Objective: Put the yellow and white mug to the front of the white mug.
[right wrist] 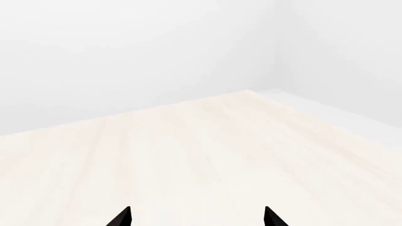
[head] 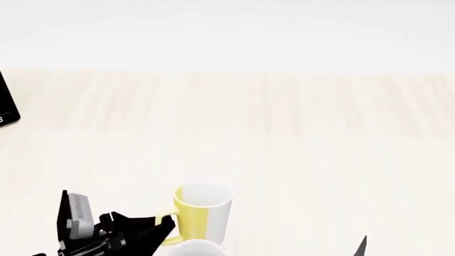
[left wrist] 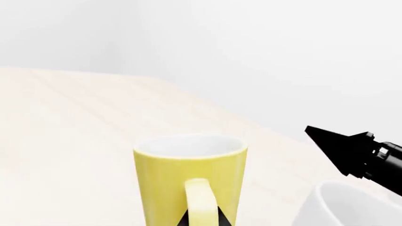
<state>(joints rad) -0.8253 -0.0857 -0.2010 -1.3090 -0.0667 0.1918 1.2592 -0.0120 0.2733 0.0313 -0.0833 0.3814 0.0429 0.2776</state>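
In the head view's lower centre, the yellow and white mug [head: 202, 212] stands upright on the counter [head: 299, 138]. The left gripper [head: 165, 230] has its fingers pinching the handle. The white mug [head: 196, 248] sits at the bottom edge. The right gripper [right wrist: 196, 217] has its fingers spread.

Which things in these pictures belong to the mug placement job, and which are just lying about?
Belongs to the job:
- yellow and white mug, upright on the table, its yellow handle at the left gripper
- white mug, only its rim showing at the head view's near edge

Not part of it:
- wooden table
- dark object at the head view's left edge, unidentifiable
- right gripper, open over bare wood
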